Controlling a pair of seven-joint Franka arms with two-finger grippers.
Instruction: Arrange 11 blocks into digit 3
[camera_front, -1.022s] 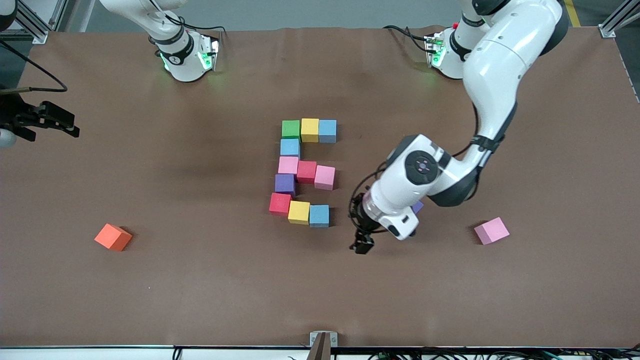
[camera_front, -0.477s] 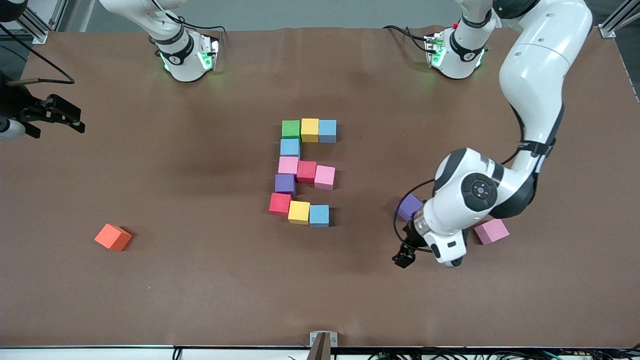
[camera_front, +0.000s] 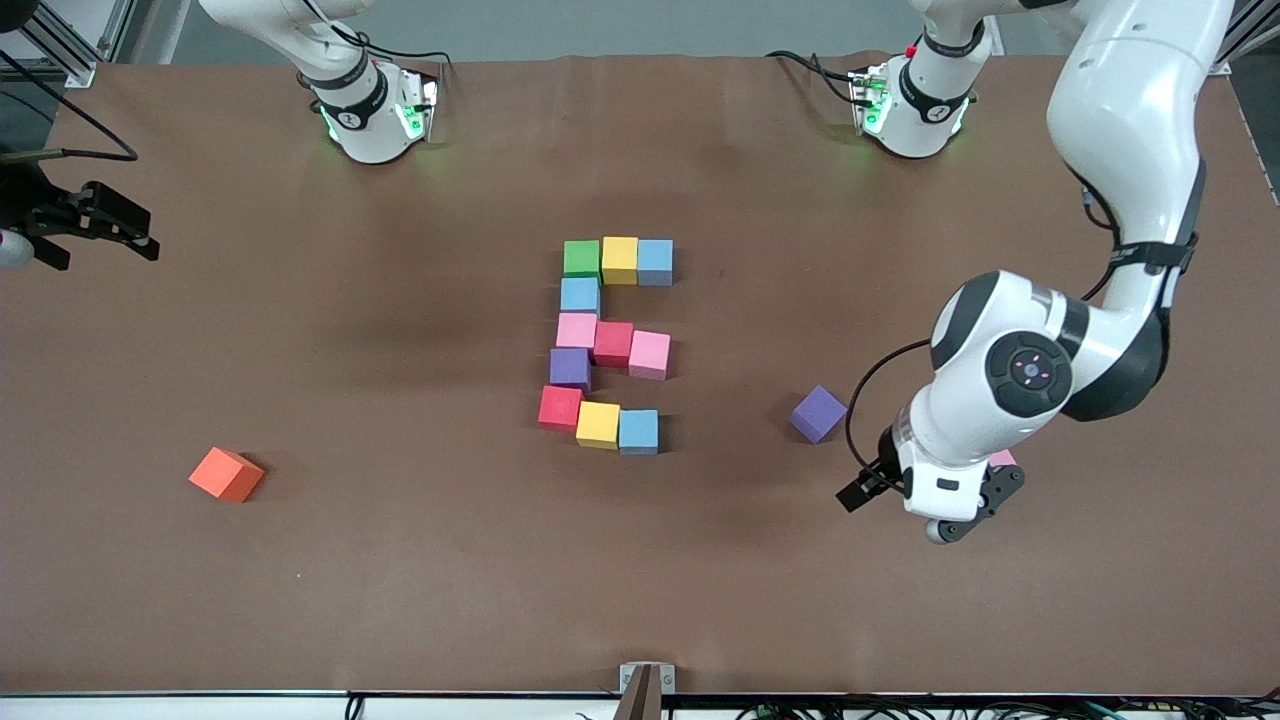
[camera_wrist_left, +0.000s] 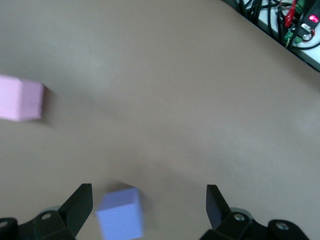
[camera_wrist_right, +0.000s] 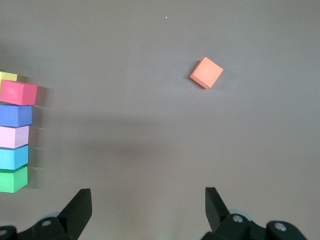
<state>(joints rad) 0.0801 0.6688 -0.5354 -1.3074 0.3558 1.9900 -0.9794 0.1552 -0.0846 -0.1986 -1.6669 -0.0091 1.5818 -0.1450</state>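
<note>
The digit 3 (camera_front: 608, 345) stands at the middle of the brown table (camera_front: 400, 560), built of eleven small matte foam cubes that touch one another: a bar of green (camera_front: 581, 258), yellow and light blue cubes farthest from the front camera, a single light blue cube below the green one, a middle bar of pink, red and pink, a single purple cube (camera_front: 570, 368), and a nearest bar of red, yellow and light blue. From the front it reads like an E, its spine toward the right arm's end of the table. The left gripper (camera_front: 905, 500) hangs over bare table toward the left arm's end, well apart from the figure, jaws spread wide and holding nothing. In the left wrist view a loose purple cube (camera_wrist_left: 120, 214) shows between the two dark fingers (camera_wrist_left: 77, 205), though the front view places that cube (camera_front: 818, 413) on the table between the figure and the gripper. A loose pink cube (camera_front: 1001, 458) lies mostly hidden under the left arm's wrist. The right gripper (camera_front: 100, 228) waits over the table's edge at the right arm's end, likewise wide open and empty. An orange cube (camera_front: 226, 474) sits alone, turned at an angle, nearer the front camera than the right gripper. All cubes have soft, dull faces and square edges.
</note>
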